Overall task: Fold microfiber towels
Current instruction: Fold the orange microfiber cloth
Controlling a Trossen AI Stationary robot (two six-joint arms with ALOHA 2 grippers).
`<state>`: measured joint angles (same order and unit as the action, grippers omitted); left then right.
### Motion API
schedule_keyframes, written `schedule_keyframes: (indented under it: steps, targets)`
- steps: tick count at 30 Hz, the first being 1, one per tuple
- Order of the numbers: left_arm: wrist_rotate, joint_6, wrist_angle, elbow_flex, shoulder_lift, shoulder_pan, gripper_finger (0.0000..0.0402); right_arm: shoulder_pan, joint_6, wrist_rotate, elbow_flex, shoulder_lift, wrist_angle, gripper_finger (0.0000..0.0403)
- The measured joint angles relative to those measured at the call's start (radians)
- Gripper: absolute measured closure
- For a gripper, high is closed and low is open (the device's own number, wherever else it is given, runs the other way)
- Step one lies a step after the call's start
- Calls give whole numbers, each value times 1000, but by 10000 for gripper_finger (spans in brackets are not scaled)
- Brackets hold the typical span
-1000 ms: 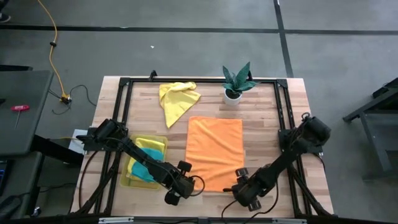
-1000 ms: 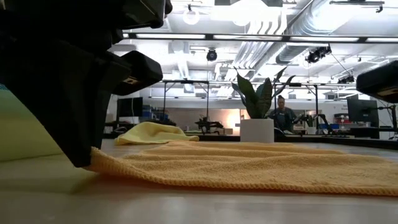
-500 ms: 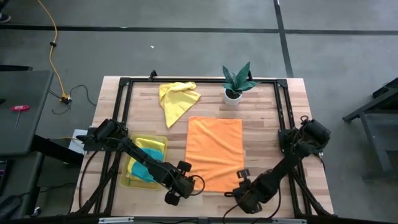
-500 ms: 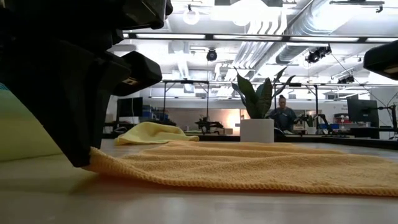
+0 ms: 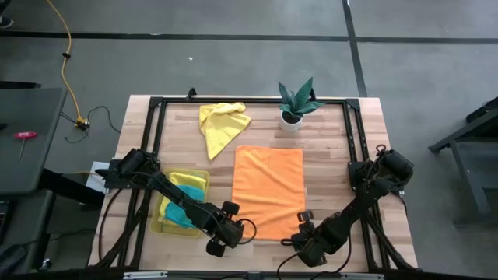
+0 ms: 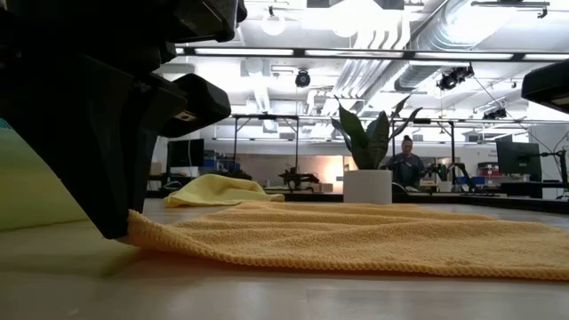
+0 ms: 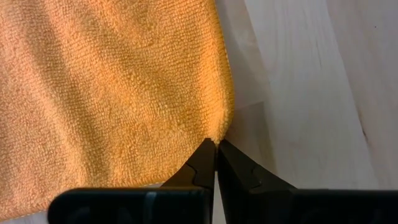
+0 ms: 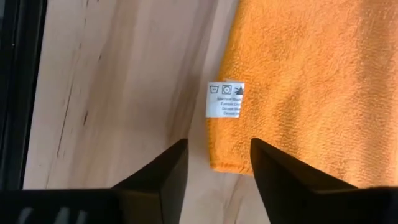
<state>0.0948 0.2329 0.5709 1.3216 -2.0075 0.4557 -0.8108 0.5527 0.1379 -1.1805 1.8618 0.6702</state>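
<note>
Wooden table top [image 5: 327,167] bounded by a black frame, on a grey floor; the low view looks across it into a workshop hall where a person [image 6: 407,165] stands behind the far edge. Orange microfiber towel [image 5: 268,189] lies spread flat at the middle of the table, long side running from the near edge toward the potted plant [image 5: 296,102]. Left gripper [image 5: 233,229] sits at the towel's near left corner; in the left wrist view its fingers [image 7: 200,168] are pressed together with the tip of that corner [image 7: 217,134] nipped between them, and the low view shows the corner slightly raised off the wood against the dark gripper body. Right gripper [image 5: 306,227] is at the near right corner; in the right wrist view its fingers [image 8: 163,174] stand parted, straddling the towel's edge just below a white care label [image 8: 225,99], with nothing held. Crumpled yellow towel [image 5: 220,124] lies at the far left of the table, apart from the orange one. Translucent yellow tray [image 5: 164,224] at the left holds a folded yellow towel [image 5: 190,182] and a teal towel [image 5: 178,213], partly covered by the left arm
</note>
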Motion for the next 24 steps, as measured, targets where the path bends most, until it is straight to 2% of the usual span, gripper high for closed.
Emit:
schedule_keyframes:
  steps: [4,13,24]
  targets:
    - [0,0,0,0,0,0,401,-2,-16,0,1,0,16,226]
    - [0,0,0,0,0,0,401,-2,-37,-5,1,22,14,266]
    - [-5,0,1,0,0,0,401,-2,25,-14,2,42,12,277]
